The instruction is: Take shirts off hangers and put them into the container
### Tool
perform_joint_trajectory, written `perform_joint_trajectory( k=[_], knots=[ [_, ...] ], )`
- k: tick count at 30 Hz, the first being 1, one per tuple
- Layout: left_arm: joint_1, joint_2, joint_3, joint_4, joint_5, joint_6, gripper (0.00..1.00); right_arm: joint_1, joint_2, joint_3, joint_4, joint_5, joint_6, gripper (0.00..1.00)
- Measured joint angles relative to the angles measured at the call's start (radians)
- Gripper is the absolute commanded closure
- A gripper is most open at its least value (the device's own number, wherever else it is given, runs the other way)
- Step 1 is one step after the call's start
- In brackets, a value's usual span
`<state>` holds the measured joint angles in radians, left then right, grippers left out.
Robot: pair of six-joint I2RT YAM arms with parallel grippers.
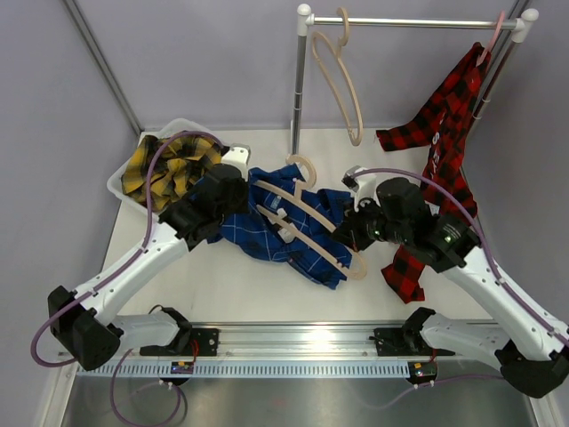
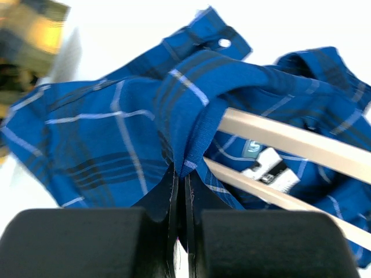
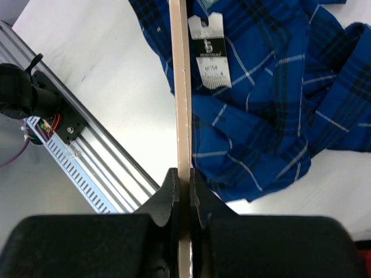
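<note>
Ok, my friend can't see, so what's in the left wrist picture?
The left gripper is shut on a fold of the blue shirt. A pale hanger pokes out from under that fold.

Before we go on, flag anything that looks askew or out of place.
The red-and-black shirt droops lopsided from the rack's right end, its tail trailing onto the table. The blue shirt lies crumpled mid-table, hanger still in it, left gripper pinching its cloth, right gripper clamping the hanger.

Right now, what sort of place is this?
Probably a robotics test bench, not a laundry: a left arm and right arm bolted to an aluminium rail, plain grey walls, and a small clothes rack.
</note>
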<state>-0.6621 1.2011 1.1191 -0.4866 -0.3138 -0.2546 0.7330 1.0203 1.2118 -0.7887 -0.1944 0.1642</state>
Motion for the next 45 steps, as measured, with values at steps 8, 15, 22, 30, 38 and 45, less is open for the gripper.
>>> perform_joint_trajectory(
  k=[8, 15, 22, 30, 38, 45],
  knots=[
    [0.053, 0.014, 0.011, -0.063, -0.077, -0.002, 1.00, 0.001, -0.200, 0.011, -0.160, 0.056, 0.018, 1.00],
    [0.106, 0.045, 0.022, -0.105, -0.086, -0.009, 1.00, 0.001, -0.288, 0.099, -0.266, 0.187, 0.032, 1.00],
    [0.106, 0.045, 0.025, -0.111, -0.048, -0.008, 1.00, 0.001, -0.317, 0.203, -0.286, 0.366, 0.064, 1.00],
    [0.106, 0.035, 0.027, -0.110, 0.002, -0.008, 1.00, 0.002, -0.251, 0.383, -0.272, 0.537, 0.093, 1.00],
    [0.106, 0.018, 0.027, -0.111, 0.028, -0.008, 1.00, 0.002, -0.130, 0.556, -0.265, 0.710, 0.110, 1.00],
    [0.106, 0.002, 0.027, -0.114, 0.048, -0.008, 1.00, -0.068, 0.011, 0.617, -0.270, 0.729, 0.119, 1.00]
  ],
)
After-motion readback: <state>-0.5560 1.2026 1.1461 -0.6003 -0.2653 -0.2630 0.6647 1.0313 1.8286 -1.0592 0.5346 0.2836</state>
